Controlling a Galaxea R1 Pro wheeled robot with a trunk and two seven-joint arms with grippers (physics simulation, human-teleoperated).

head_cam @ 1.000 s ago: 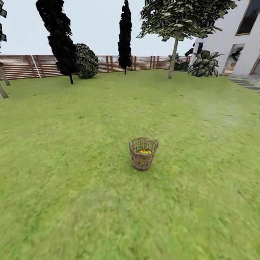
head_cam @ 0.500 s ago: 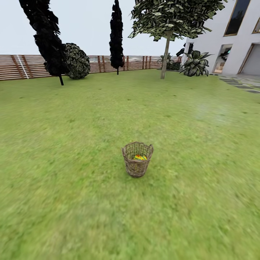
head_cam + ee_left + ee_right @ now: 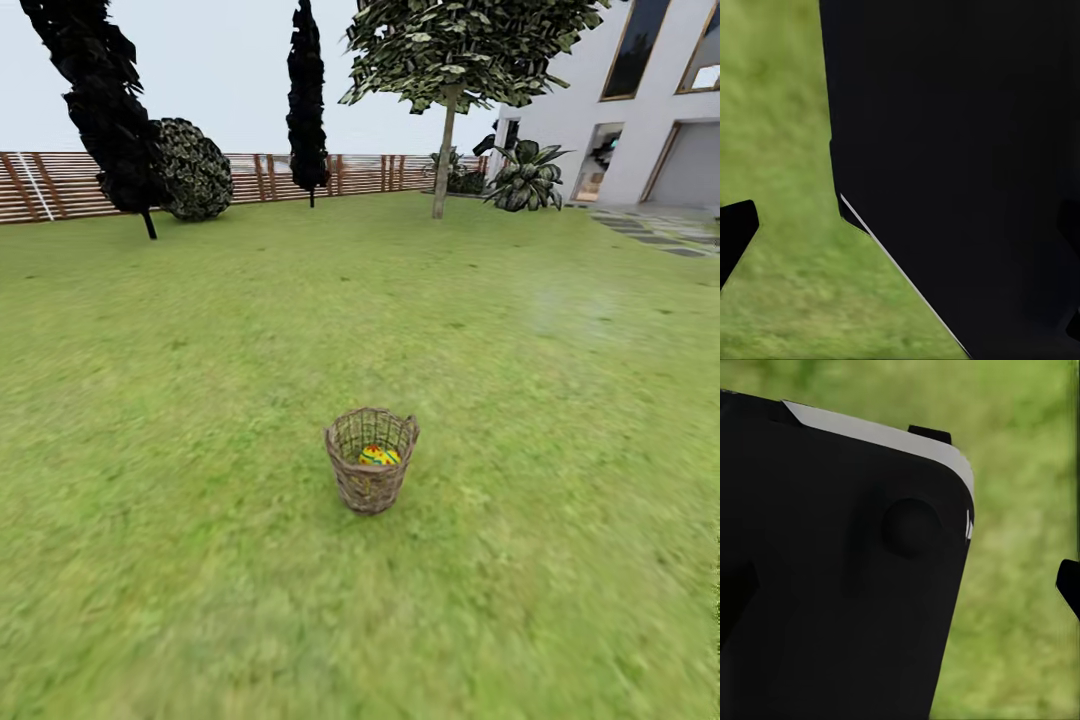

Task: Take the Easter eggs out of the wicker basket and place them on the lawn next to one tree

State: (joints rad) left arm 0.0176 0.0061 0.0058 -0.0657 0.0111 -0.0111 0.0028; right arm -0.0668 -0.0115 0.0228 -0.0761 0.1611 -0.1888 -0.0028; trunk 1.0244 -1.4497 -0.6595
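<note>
**Robot rolled closer to the egg basket on the lawn**

Compared with a second before, the whole head view had shifted: the camera had moved forward and turned, so the wicker basket (image 3: 371, 460) appeared lower and slightly further left in the picture, and more of the white house (image 3: 640, 110) had come into sight. The basket itself had not moved on the grass.

The basket stood upright on the lawn (image 3: 200, 400), alone in open grass. Inside it, against the far wall, showed the Easter eggs (image 3: 379, 455), a patch of yellow with red and blue markings; how many lay there could not be told.

Far beyond the basket, near the house, rose the tree (image 3: 443, 150) with a pale straight trunk and a leafy green crown. Just beside it, toward the house, sat a palm-like plant (image 3: 524, 178) with dark striped leaves. A brown slat fence (image 3: 60, 185) ran along the back of the garden behind the basket, with two narrow black trees (image 3: 306, 100) and a round dark bush (image 3: 192, 170) before it.

In the left wrist view, a large black robot part (image 3: 960, 150) hung over blurred grass. In the right wrist view, another black housing (image 3: 832, 585) with a pale edge did the same. Whether either pincer was released or clenched could not be told.
</note>
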